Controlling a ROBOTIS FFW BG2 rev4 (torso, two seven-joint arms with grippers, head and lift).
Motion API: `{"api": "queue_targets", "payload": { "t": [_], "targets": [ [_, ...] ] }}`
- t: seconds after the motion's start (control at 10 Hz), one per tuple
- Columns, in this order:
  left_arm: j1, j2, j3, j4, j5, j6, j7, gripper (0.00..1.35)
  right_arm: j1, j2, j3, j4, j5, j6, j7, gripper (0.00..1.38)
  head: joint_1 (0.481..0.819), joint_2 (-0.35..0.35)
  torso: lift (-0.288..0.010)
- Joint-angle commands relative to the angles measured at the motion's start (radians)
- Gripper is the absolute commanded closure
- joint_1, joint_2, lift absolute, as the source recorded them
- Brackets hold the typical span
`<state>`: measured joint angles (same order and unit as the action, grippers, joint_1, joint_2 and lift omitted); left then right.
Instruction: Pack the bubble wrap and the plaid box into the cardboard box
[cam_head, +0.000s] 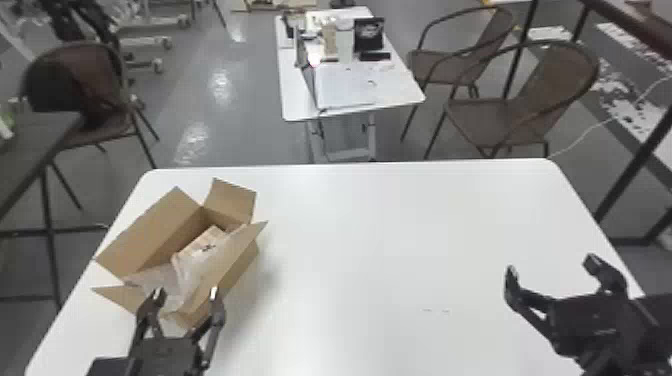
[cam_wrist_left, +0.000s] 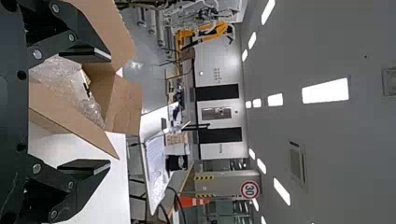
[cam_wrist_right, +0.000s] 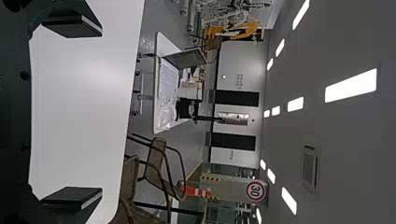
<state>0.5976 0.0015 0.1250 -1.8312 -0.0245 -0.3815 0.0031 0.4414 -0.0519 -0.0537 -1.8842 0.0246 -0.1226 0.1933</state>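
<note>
1. Two black fingers of the left gripper stand partly open, with nothing held between them; its tips are at the near end of the cardboard box, and I cannot tell whether either one touches the cardboard.
2. The cardboard box sits ahead of the left gripper, angled away from it and toward its right, with the flaps spread open and the top unsealed.
3. The bubble wrap is inside the cardboard box, just beyond the left gripper's fingertips, bunched at the near end and running up along the right-hand wall.
4. The plaid box is also inside, farther from the left gripper than the bunched wrap, and partly covered by it; its pattern is too blurred to make out.
5. The right gripper has its fingers spread wide, gripping nothing, over the right side of the white table; the cardboard box is well apart from it, off to its left.
6. Beyond both grippers, past the white table's far edge, stands a smaller table with a laptop on it; brown chairs stand ahead of the right gripper.
</note>
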Motion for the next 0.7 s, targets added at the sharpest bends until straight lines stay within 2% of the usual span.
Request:
{"api": "queue_targets", "payload": {
  "t": [0.0,0.2,0.3,0.4,0.5,0.6],
  "targets": [
    [-0.001,-0.004,0.001,0.000,0.000,-0.004,0.000,0.46,-0.001,0.000,0.000,0.002,0.021,-0.025,0.000,0.10,0.695,0.093,-0.018],
    [-0.002,-0.004,0.001,0.000,0.000,-0.004,0.000,0.46,-0.003,0.001,0.005,0.008,0.058,-0.046,-0.003,0.10,0.695,0.096,-0.018],
    [-0.002,-0.004,0.001,0.000,0.000,-0.004,0.000,0.46,0.005,0.010,0.006,0.008,0.058,-0.057,-0.006,0.10,0.695,0.098,-0.018],
    [-0.004,-0.004,-0.001,0.000,0.000,-0.002,0.000,0.46,0.039,0.026,0.008,-0.044,0.098,-0.028,-0.048,0.10,0.695,0.101,-0.018],
    [-0.005,-0.004,-0.001,0.001,0.000,0.000,0.000,0.46,0.040,0.027,0.008,-0.044,0.058,-0.003,-0.046,0.10,0.695,0.097,-0.018],
    [-0.012,-0.004,-0.002,0.003,-0.002,0.000,0.000,0.46,0.033,0.014,0.008,-0.032,0.026,0.004,-0.025,0.10,0.695,0.096,-0.018]
  ]
}}
